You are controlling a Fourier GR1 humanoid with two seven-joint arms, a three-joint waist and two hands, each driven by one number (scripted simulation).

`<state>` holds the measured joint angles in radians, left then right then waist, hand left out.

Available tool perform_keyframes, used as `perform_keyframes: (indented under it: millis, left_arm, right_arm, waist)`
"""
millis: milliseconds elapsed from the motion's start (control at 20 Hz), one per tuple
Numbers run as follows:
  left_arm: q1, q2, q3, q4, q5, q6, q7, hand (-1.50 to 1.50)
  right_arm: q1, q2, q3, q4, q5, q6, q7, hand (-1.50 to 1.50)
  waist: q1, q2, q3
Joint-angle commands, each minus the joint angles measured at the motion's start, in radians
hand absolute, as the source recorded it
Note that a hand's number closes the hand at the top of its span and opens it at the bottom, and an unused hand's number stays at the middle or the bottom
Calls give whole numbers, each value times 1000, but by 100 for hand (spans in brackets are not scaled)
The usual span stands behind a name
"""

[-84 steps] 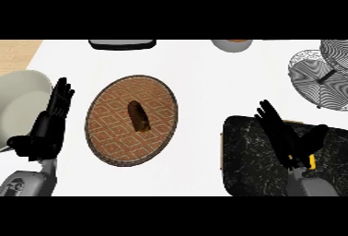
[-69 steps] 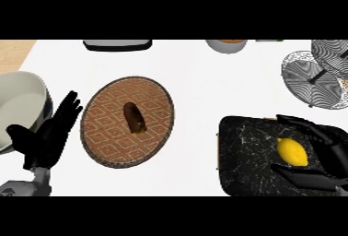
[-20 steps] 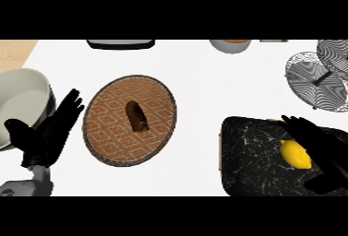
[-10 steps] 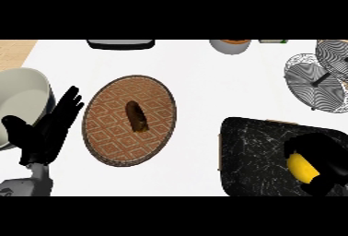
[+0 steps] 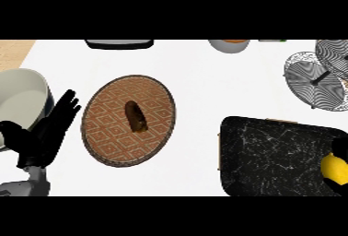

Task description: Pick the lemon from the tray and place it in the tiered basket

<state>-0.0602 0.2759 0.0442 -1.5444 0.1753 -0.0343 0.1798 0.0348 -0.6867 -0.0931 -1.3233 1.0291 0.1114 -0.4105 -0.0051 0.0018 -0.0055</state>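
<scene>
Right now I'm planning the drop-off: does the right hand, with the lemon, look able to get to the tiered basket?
Probably yes. The right hand curls round the lemon at the tray's right edge, and the tiered basket stands just beyond the tray on that same side, with only bare counter between.

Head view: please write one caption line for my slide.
Right robot hand curls around the lemon over the black tray; left robot hand rests open beside the patterned plate.
</scene>
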Motion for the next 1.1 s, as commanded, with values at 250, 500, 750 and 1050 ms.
perform_keyframes:
  millis: [250,500,750,1050]
  left_arm:
    - [10,-15,-10,-12,-3,7,-1,0]
    - [-5,-4,-2,9,2,-2,10,0]
    - [-6,-16,-30,-16,-14,6,39,0]
    - [-33,-5,-29,-26,-12,-11,49,0]
  right_arm:
    - [-88,-215,-395,415,-201,-85,-144,150]
    - [-193,-226,-562,539,-423,-53,-338,150]
    - [-286,-322,-675,687,-573,109,-495,150]
    - [-390,-501,-656,866,-574,270,-564,150]
  waist:
    - [12,11,22]
    - [-2,2,20]
    - [18,3,16]
    - [41,8,12]
